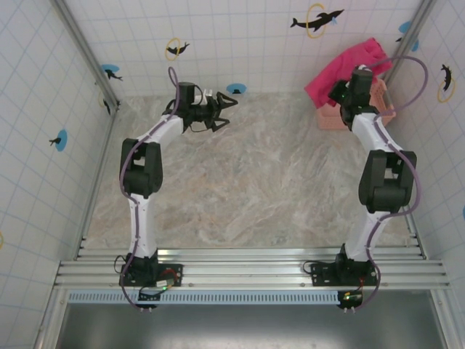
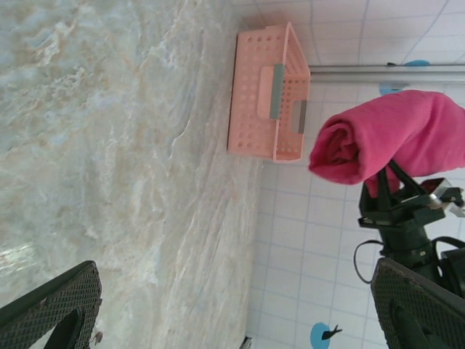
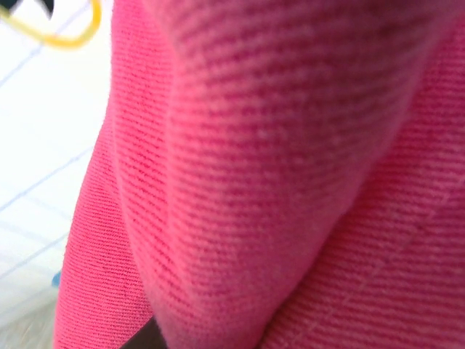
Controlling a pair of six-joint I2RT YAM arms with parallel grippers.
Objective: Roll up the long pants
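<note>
Seemingly clamping the pants (image 2: pixel 392 131), the right gripper (image 2: pixel 394 183) needed to put them down into the far-right basket (image 2: pixel 261 94).

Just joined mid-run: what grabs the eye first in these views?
The long pants, bunched into a magenta roll, are held up off the table by the right tool at the far right corner, by the pink basket. The left tool hovers open and empty over the marbled table, at its far side, left of centre.
</note>
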